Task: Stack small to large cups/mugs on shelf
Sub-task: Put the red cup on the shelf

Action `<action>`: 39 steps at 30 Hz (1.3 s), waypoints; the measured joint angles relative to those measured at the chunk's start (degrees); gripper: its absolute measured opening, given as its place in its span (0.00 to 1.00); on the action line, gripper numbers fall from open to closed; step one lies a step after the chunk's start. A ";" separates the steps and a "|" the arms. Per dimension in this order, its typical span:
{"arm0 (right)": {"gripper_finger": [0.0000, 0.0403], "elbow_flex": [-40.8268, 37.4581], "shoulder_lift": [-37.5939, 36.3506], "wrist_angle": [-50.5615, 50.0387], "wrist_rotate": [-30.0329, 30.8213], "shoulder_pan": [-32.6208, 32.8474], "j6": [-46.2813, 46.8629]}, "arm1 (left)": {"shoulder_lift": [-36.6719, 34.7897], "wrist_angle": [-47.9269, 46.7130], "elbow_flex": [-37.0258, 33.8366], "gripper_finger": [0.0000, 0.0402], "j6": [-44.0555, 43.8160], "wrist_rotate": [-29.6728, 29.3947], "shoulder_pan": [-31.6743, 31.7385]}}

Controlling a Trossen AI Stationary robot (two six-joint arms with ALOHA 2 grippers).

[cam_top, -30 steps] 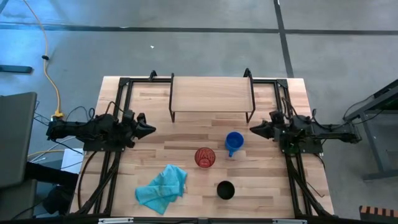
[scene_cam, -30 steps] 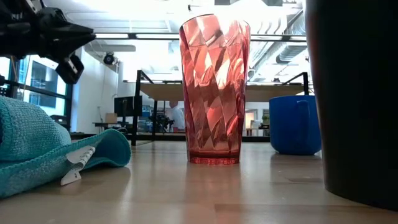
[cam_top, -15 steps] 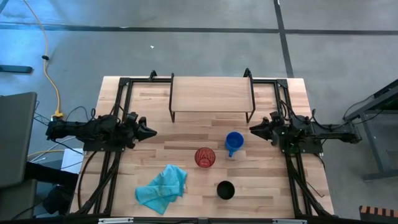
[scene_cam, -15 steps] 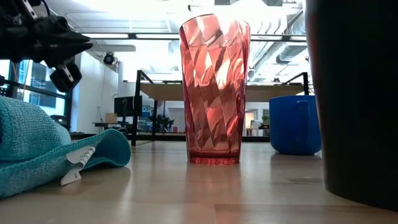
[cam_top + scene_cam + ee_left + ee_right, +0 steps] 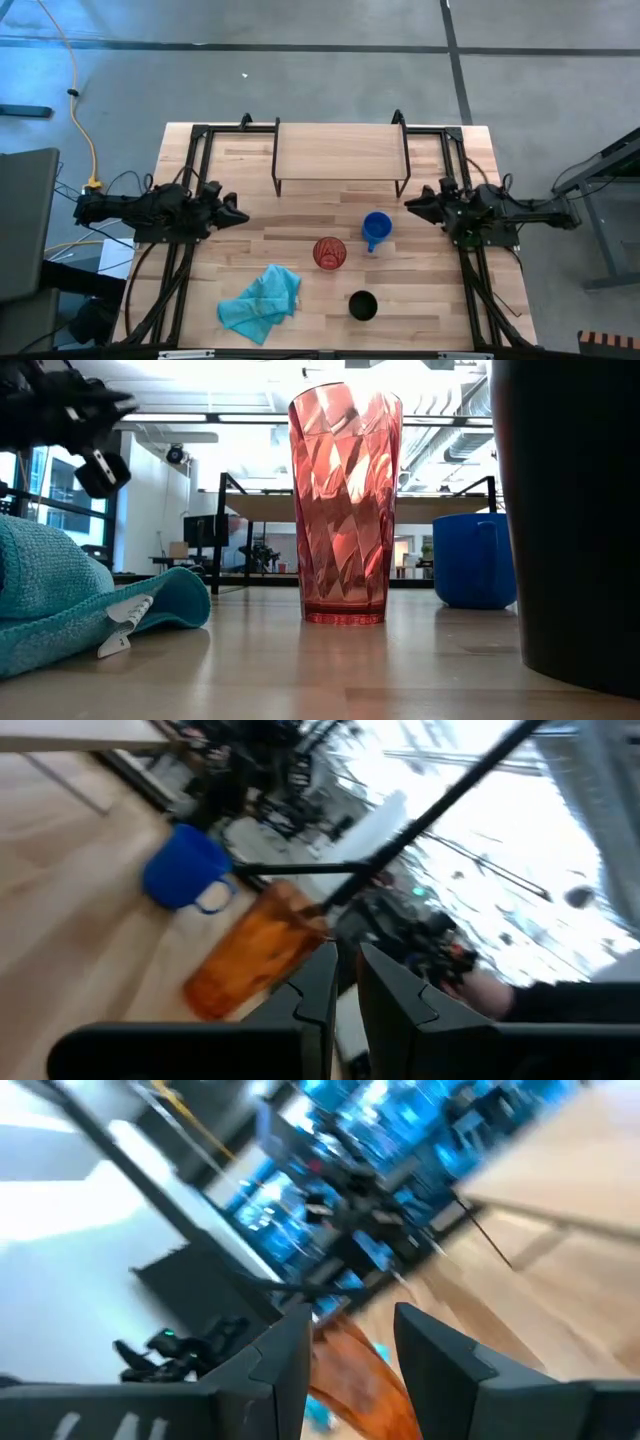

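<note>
The left gripper has fingers almost together, holding nothing. The right gripper has fingers apart, near the blue mug.

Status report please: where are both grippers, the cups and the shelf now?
Left gripper nearly shut, right gripper open, both empty. Red tumbler, blue mug, black cup on table. Shelf bare. Teal cloth aside.
</note>
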 joint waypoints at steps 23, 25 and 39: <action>0.34 29.03 36.78 -0.06 3.02 4.91 -19.95 | -0.02 2.08 0.00 0.08 3.65 -9.54 0.01; 0.34 35.48 40.80 -9.26 4.08 4.91 -16.53 | -0.02 1.81 0.00 0.08 3.65 -9.54 0.01; 0.34 71.17 74.40 -39.54 2.33 4.69 -21.27 | -0.02 -3.42 0.00 0.08 3.65 -9.48 0.01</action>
